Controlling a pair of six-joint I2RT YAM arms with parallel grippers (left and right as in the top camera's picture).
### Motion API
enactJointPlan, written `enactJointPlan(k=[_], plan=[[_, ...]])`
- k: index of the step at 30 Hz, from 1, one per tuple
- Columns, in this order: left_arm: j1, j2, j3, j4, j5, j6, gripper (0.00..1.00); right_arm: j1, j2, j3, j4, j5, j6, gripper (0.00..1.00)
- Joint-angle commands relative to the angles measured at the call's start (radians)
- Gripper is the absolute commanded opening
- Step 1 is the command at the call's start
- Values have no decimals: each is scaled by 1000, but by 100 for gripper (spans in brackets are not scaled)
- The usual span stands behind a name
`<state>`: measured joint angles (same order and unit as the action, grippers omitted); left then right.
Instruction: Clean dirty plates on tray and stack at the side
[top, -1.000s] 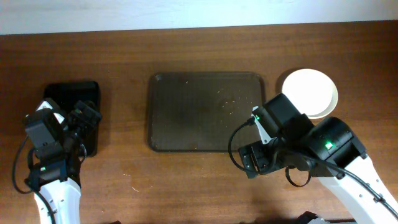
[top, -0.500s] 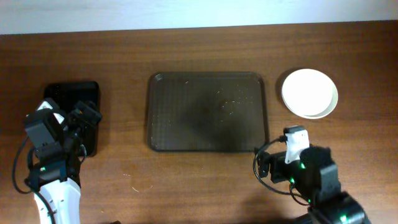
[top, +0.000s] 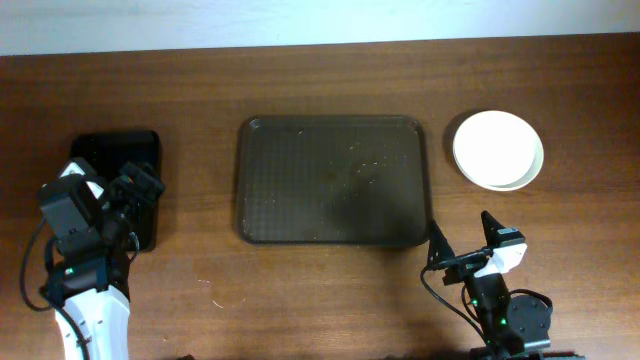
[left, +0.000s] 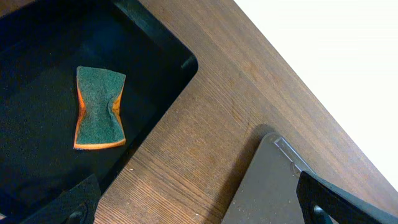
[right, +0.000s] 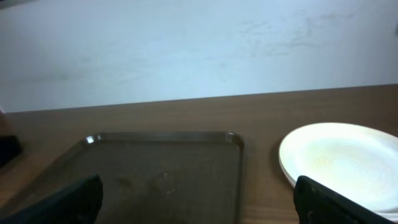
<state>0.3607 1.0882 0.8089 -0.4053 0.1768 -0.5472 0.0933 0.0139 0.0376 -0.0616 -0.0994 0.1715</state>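
Brown tray (top: 333, 180): emptied.
Plates (top: 497, 150): stacked aside.
Left claw (top: 135, 195), right claw (top: 460, 235): spread wide, nothing held.
Risk: stack knocked if swung past carelessly.

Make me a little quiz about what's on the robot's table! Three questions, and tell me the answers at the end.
1. True or false: the right gripper is holding a plate.
2. Pick one. Where are the plates compared with the brown tray? A) to its left B) to its right C) on top of it
3. Fill in the gap: the small tray holding the green and orange sponge is coloured ____.

Key: 1 false, its fingers are spread and hold nothing. 2 B. 3 black.
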Motion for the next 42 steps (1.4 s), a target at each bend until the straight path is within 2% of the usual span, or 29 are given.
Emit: enactJointPlan(k=[1, 2, 5, 6, 26, 31, 32, 33, 36, 38, 42], plan=[[4, -8, 3, -1, 11, -9, 100, -58, -11, -32, 52, 6, -11, 98], [4, -8, 3, -1, 11, -9, 100, -82, -11, -32, 50, 6, -16, 98], [4, -8, 3, -1, 11, -9, 100, -95, -11, -32, -12, 13, -172, 98], [4, -8, 3, -1, 11, -9, 100, -95, -11, -32, -14, 38, -184, 98], [4, -6, 3, -8, -1, -8, 99, -94, -11, -32, -13, 47, -183, 98], [-4, -104, -3, -285, -45, 11, 99, -93, -11, -32, -13, 47, -183, 99], [-33, -116, -32, -307, -45, 119, 99, -93, -11, -32, -13, 47, -183, 98], [-100, -139, -74, -266, -45, 277, 99, -94, -11, -32, -13, 47, -183, 98], [-314, -342, -264, -52, -42, 536, 99, -93, -11, -32, -13, 47, -183, 98], [-397, -469, -408, 86, -44, 587, 99, -94, -11, -32, -13, 47, -183, 98], [-412, -712, -674, 327, -43, 587, 99, -94, -11, -32, -13, 47, -183, 98]])
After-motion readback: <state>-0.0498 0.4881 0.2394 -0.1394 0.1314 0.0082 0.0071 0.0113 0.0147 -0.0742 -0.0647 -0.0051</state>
